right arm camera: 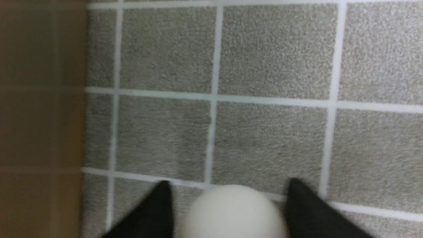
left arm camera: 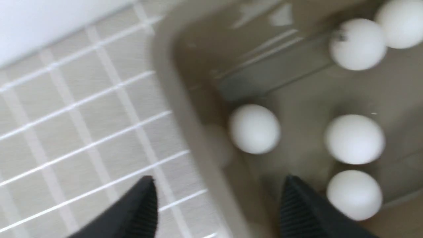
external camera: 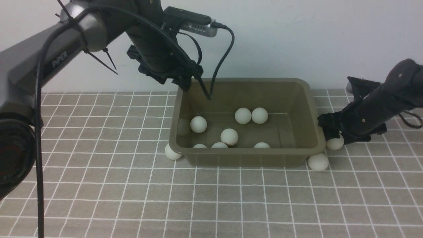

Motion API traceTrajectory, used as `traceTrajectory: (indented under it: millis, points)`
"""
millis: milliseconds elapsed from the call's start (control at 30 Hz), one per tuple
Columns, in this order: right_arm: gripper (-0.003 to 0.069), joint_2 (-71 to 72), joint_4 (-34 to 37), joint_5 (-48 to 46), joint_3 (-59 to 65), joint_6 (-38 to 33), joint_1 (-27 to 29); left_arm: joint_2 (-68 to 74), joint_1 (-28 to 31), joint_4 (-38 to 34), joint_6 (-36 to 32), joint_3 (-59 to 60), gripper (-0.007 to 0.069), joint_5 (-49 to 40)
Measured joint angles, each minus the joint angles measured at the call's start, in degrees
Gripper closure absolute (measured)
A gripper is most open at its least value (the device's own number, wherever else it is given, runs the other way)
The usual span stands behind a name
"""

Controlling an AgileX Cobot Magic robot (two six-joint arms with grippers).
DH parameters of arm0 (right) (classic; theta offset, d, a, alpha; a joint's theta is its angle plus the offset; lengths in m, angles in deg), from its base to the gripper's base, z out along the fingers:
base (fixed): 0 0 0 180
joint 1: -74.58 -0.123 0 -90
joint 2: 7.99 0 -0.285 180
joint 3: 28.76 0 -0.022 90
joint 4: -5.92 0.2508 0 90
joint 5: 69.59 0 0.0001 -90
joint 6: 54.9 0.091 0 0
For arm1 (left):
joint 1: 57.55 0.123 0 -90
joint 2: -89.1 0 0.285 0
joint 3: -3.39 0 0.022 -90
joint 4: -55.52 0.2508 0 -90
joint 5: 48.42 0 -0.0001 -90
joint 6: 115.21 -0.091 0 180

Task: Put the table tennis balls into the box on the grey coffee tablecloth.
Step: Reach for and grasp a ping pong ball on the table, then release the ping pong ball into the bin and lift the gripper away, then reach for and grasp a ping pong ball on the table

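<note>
Left hand (left arm camera: 219, 180) spread, empty, above box (external camera: 244, 158) left rim. Right hand (right arm camera: 228, 182) straddles a ball (right arm camera: 233, 211) low over the tablecloth (external camera: 99, 198), beside box's right wall; grasp can't be told. Centre ball, squeeze gently, lift clear of rim.

Seven table tennis balls (external camera: 229, 136) lie in the box (external camera: 244, 159) on the grey coffee tablecloth (external camera: 99, 185). Outside it, a ball (external camera: 172, 152) sits at 7 o'clock and a second ball (external camera: 318, 162) at 5 o'clock. A third ball (external camera: 334, 142) sits at 4 o'clock, at the tips of the right gripper (external camera: 333, 137).

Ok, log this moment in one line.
left end effector open over box rim | right end effector straddling ball | two more balls on tablecloth
</note>
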State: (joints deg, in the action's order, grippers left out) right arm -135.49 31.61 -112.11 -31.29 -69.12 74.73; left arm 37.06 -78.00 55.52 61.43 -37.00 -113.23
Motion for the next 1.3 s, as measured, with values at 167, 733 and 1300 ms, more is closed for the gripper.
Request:
traceTrajectory:
  millis: [167, 733, 1300]
  points:
    - [0.03, 3.7, -2.7, -4.2, 0.2, 2.2, 2.3, -1.5, 0.3, 5.5, 0.3, -4.0, 0.0517, -5.6]
    - [0.0259, 13.0, 1.4, -10.4, -13.7, -1.0, -11.0, -6.7, 11.0, -7.7, -3.2, 4.6, 0.0629, -6.7]
    - [0.0615, 23.5, -18.7, -27.7, -12.4, 8.1, 0.5, -8.2, 11.0, -8.4, -6.1, 17.4, 0.0629, -6.4]
